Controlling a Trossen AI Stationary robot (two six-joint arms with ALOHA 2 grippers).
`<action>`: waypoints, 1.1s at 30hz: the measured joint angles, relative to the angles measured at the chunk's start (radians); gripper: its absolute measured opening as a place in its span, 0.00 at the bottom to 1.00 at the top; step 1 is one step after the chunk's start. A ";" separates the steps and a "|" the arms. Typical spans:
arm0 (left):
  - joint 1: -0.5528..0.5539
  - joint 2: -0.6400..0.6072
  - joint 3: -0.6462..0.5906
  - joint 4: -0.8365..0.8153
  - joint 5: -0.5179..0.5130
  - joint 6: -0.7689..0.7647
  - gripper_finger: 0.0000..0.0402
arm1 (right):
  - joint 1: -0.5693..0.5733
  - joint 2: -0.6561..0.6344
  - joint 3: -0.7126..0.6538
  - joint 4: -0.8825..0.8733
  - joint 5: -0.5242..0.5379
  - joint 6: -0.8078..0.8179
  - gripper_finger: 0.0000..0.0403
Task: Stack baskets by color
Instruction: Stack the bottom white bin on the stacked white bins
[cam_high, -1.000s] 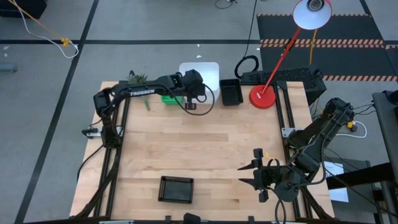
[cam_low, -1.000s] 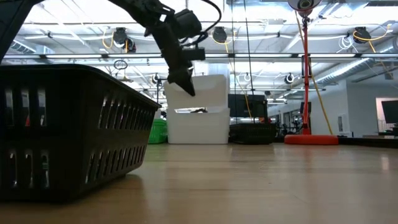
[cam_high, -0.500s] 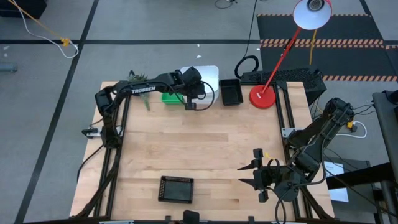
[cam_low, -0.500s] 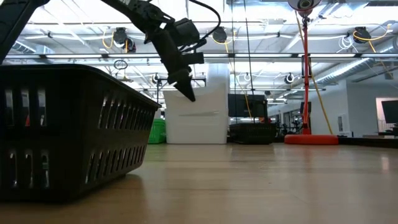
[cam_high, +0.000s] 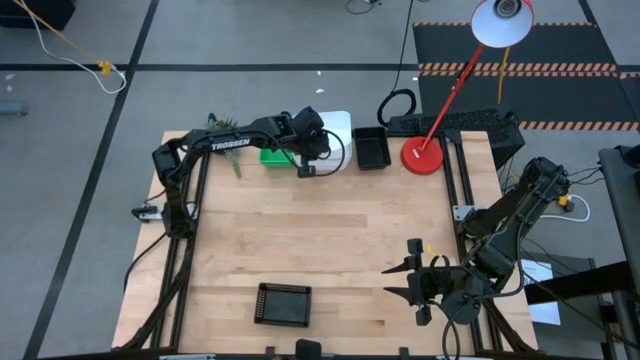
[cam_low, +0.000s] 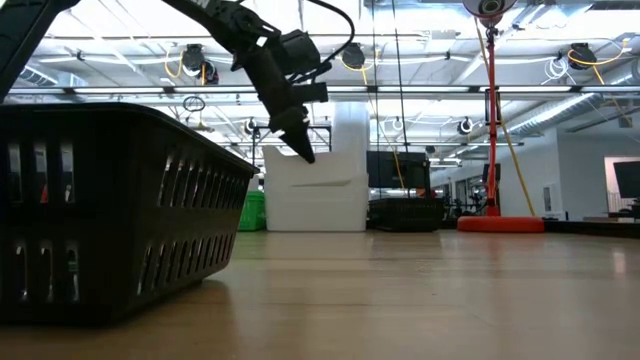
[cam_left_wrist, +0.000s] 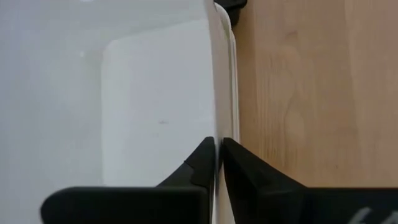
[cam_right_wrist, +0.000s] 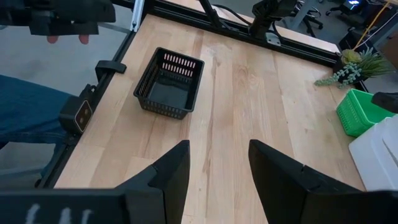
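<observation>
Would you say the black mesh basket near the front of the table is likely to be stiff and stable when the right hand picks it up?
Probably stiff: the black mesh basket keeps straight walls and rim. Likely light for its size, since its slotted sides are mostly openings. It sits low and flat, so tipping seems unlikely, though a push might slide it on the smooth table.

Legible text, one item: the brand word "TROSSEN" in white capitals on the forearm link of the left arm, seen in the high view, just beside the green basket at the table's far edge. No other lettering, label, number or sign can be read on the baskets, the table or the room behind; the small module on the table frame in the right wrist view bears marks too small to read.
</observation>
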 joint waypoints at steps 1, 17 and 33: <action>0.000 0.000 0.000 0.002 0.000 0.000 0.07 | 0.000 0.000 0.000 0.000 0.000 0.000 0.39; 0.001 0.000 0.000 0.036 0.007 0.014 0.13 | 0.000 0.000 0.000 0.000 0.000 0.000 0.39; -0.082 0.000 0.000 0.050 -0.107 -0.041 0.27 | 0.000 0.000 0.000 0.000 0.000 0.000 0.39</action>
